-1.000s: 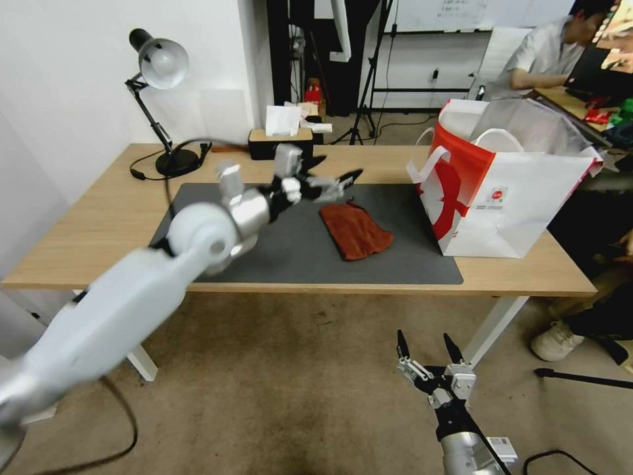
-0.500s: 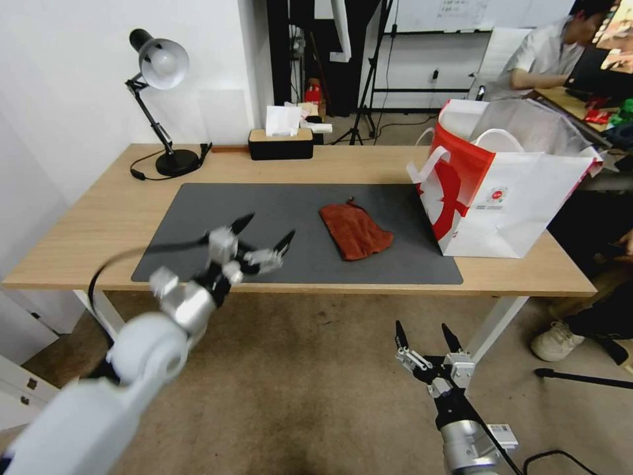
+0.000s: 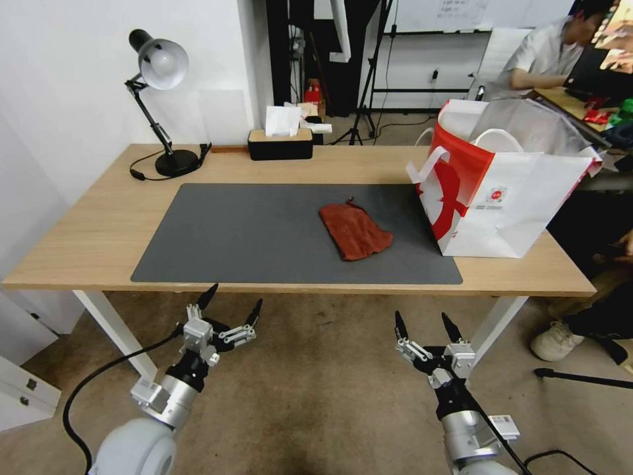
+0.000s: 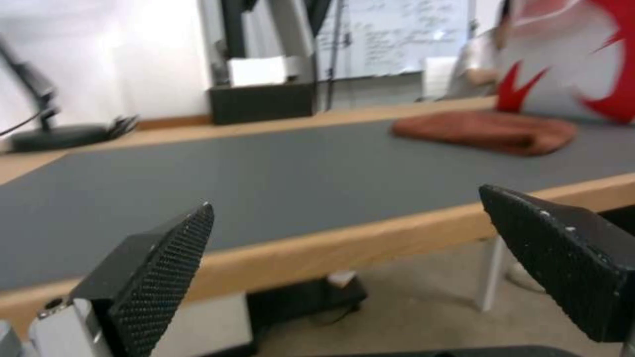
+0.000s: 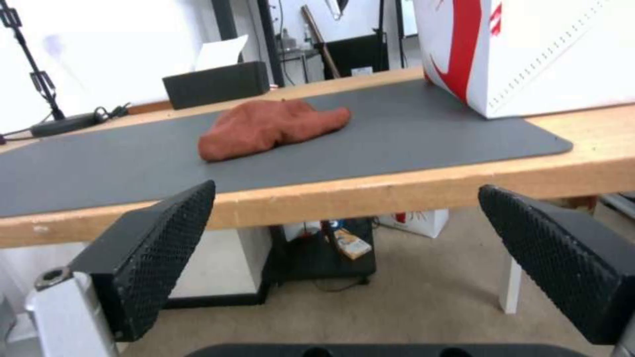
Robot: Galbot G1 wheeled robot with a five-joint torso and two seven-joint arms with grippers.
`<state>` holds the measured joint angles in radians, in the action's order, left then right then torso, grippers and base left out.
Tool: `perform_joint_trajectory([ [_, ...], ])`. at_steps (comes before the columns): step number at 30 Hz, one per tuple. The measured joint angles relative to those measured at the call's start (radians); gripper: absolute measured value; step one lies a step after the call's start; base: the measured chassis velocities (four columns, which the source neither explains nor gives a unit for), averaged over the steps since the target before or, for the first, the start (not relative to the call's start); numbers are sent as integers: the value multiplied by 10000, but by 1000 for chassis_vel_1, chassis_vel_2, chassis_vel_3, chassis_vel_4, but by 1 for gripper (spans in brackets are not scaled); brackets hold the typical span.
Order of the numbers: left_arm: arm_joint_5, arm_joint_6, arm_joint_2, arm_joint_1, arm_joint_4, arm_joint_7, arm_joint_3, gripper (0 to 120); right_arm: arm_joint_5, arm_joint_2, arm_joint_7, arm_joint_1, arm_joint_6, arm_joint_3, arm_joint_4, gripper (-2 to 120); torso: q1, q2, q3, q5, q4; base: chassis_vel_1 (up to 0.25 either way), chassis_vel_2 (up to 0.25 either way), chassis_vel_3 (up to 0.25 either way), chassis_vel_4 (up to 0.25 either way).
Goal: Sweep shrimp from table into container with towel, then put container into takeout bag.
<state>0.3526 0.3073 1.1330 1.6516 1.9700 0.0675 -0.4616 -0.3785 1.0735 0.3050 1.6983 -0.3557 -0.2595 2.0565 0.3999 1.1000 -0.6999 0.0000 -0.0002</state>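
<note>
Head view: the table (image 3: 92, 224) stands ahead with a dark grey mat (image 3: 250, 237) on it. The towel (image 3: 355, 231) lies crumpled on the right half of the mat, well apart from both arms. The takeout bag (image 3: 521, 198) stands upright at the right end of the table, its near corner resting on the mat's right edge, near the towel but not touching it. A desk lamp (image 3: 158, 72) sits at the far left corner and a black tissue box (image 3: 280, 144) at the far edge. Both arms hang low in front of the table's near edge, over the carpet. The left gripper (image 3: 231, 305) is on the left, fingers spread and empty. The right gripper (image 3: 422, 324) is on the right, fingers likewise spread and empty.

Left wrist view: the left gripper (image 4: 344, 238) has its black textured fingertips (image 4: 165, 267) wide apart with nothing between them, level with the table's near edge (image 4: 370, 238). Beyond, the towel (image 4: 486, 131) lies on the mat (image 4: 231, 178), with the bag (image 4: 569, 64) behind it and the tissue box (image 4: 261, 101) farther off.

Right wrist view: the right gripper (image 5: 344, 238) is released, its fingertips (image 5: 165, 263) wide apart, in front of the table edge (image 5: 397, 188). The towel (image 5: 271, 126) lies on the mat (image 5: 410, 134); the bag (image 5: 529, 49) stands to its right, and the tissue box (image 5: 215, 84) sits at the far side.
</note>
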Motion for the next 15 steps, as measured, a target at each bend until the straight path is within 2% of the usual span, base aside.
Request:
perform_joint_trajectory([
  [2, -82, -78, 48, 248, -1, -469, -40, 100, 0, -11, -19, 13, 3, -13, 107, 100, 0, 0, 0, -1, 2, 0, 0, 0, 0],
  [6, -175, -156, 128, 517, -12, -930, -132, 100, -23, -21, 209, 35, 139, -17, 245, 100, -1, 0, 0, 0, 2, 0, 0, 0, 0],
  [15, -448, -171, 226, 772, -182, -1355, -115, 100, -30, -144, 720, 63, 439, -83, 493, 100, 0, 0, 0, 0, 2, 0, 0, 0, 0],
])
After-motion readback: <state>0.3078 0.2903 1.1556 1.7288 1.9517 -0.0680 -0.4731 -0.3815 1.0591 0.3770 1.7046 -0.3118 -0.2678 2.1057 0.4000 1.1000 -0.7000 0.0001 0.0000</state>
